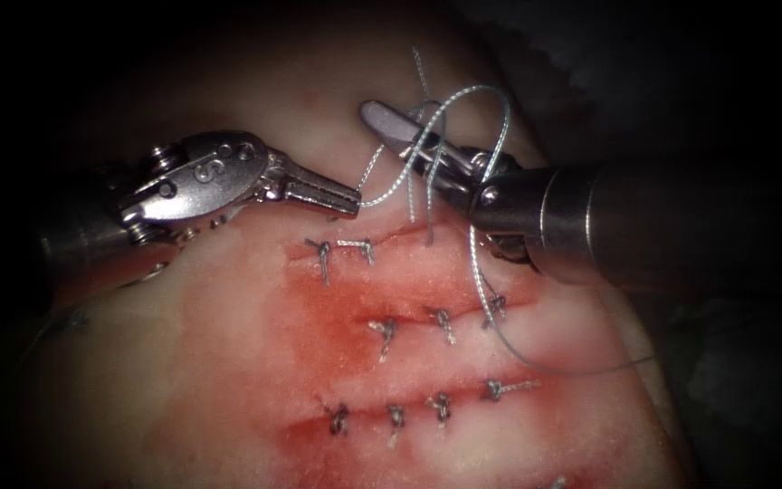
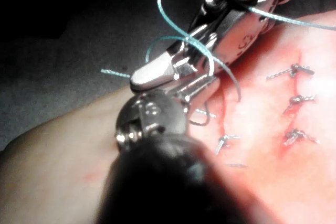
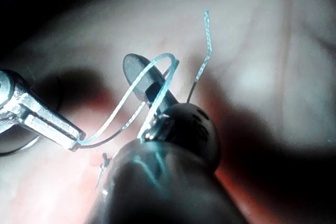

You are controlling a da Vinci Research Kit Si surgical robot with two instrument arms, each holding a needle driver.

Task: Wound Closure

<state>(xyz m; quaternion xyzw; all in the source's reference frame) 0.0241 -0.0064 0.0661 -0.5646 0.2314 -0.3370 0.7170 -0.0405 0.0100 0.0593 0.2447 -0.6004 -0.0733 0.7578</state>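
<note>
Thread (image 1: 382, 192) pinched by closed left tool (image 1: 348, 201), "S" stamped on its wrist, thread looped around right tool (image 1: 389, 127), its jaw state not discernible, needle unseen.

L arm's tool (image 1: 348, 200) comes in from the left, shaft low, wrist bent so its jaws lie nearly level, pointing right. Jaws pressed together, pinching the thread (image 1: 382, 192) at their very tip. R arm's tool (image 1: 382, 122) comes in from the right w/ a thick dark shaft, wrist angled up and left, tip well above the L tool's tip. Thread wraps in loops around its jaws; can't make out how they stand. The two tips sit near each other, not touching. R wrist view: L tool (image 3: 71, 139) clamped on the strand, just beside the R tool (image 3: 137, 74).
</note>
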